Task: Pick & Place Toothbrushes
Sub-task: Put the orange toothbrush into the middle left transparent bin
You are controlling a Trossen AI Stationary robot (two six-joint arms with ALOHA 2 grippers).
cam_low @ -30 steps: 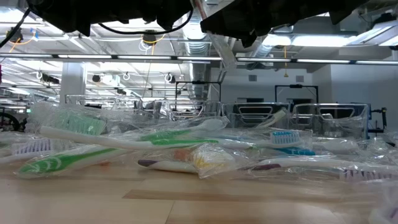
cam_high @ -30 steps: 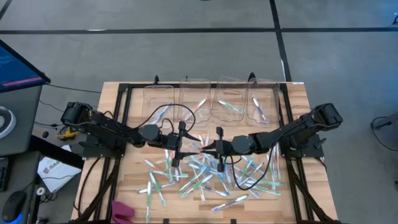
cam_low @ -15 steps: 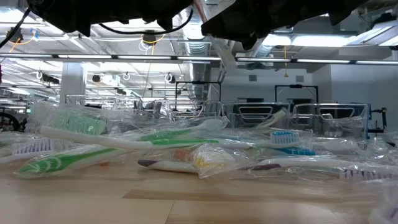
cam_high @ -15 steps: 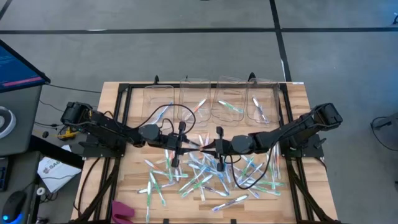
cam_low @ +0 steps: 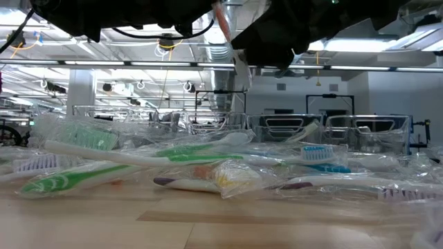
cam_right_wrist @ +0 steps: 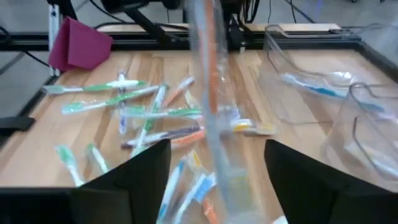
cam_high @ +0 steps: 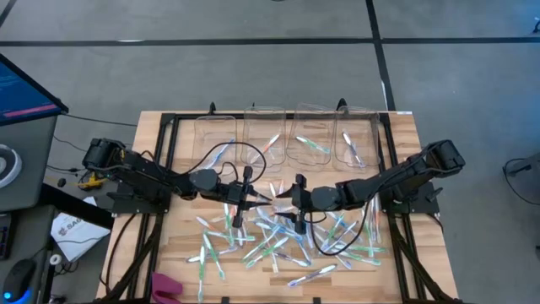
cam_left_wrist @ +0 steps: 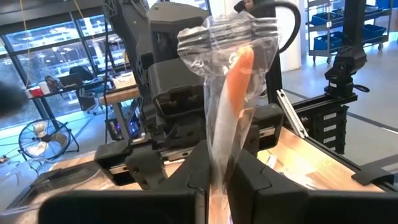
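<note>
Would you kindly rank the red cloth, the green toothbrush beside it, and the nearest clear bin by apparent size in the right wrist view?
1. Clear bin, largest, though nearest the camera.
2. Red cloth.
3. Green toothbrush, smallest.

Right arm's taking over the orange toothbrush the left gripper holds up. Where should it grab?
Grip the free wrapped length of the orange toothbrush beyond the left gripper, which clamps one end. It is slim, so bring the open right gripper in head-on, fingers straddling it.
</note>
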